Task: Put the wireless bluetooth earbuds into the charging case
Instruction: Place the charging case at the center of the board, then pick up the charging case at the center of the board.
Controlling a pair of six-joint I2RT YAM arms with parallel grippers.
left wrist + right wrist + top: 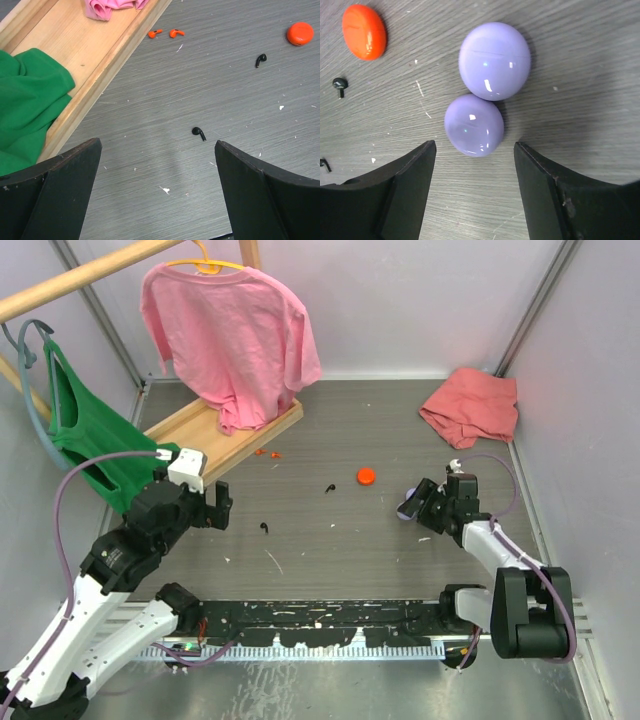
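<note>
Two black earbuds [327, 489] [264, 528] lie mid-table. One earbud [198, 132] is just ahead of my open left gripper [157, 145] and the other [260, 60] is farther off. Two orange-red earbuds [155, 33] [176, 33] rest beside the wooden tray. A closed orange case [366, 476] sits near the centre. In the right wrist view, a larger lilac case [494, 61] with a seam touches a smaller lilac dome [474, 125]. My right gripper [474, 150] stands open around the dome's near edge, touching neither side. The left gripper [218, 505] holds nothing.
A wooden tray [100, 65] at the left holds green cloth [30, 100] and pink cloth [110, 7]. A pink shirt [235, 335] hangs from a wooden rack above it. A crumpled red cloth [470, 405] lies at the back right. White specks dot the grey table.
</note>
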